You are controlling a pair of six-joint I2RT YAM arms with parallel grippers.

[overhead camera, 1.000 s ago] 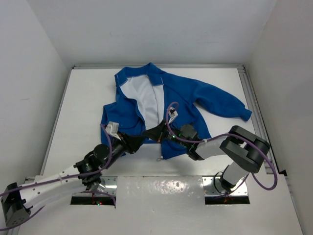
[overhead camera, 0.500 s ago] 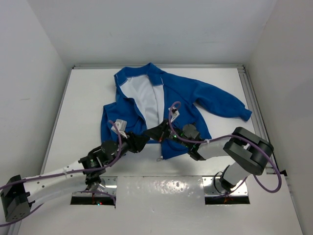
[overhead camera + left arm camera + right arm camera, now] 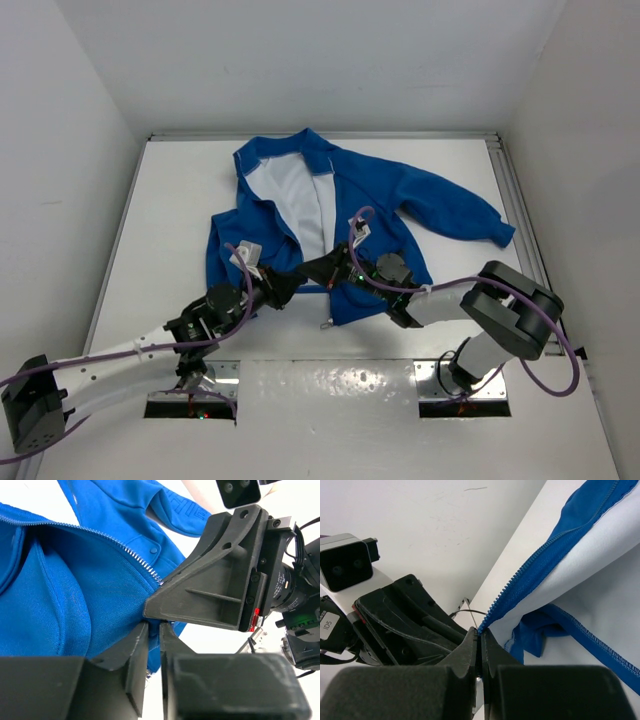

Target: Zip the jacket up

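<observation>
The bright blue jacket (image 3: 400,200) lies spread on the table, its front open at the top and showing white lining (image 3: 300,205). My left gripper (image 3: 290,288) and right gripper (image 3: 318,272) meet tip to tip at the bottom of the front opening. In the left wrist view my left gripper (image 3: 153,630) is shut on blue fabric just under the zipper teeth (image 3: 135,555). In the right wrist view my right gripper (image 3: 480,635) is shut on the lower end of the same toothed zipper edge (image 3: 530,567). A small pale piece (image 3: 326,322) hangs at the hem; I cannot tell if it is the pull.
White walls (image 3: 80,180) close in the table on the left, back and right. A metal rail (image 3: 520,210) runs along the right edge. The right sleeve (image 3: 470,215) stretches toward that rail. Purple cables (image 3: 352,228) loop above the right wrist.
My left arm has moved a little right, bringing its gripper closer against the right gripper at the jacket's lower front. The right arm has shifted slightly right. The jacket has barely moved.
</observation>
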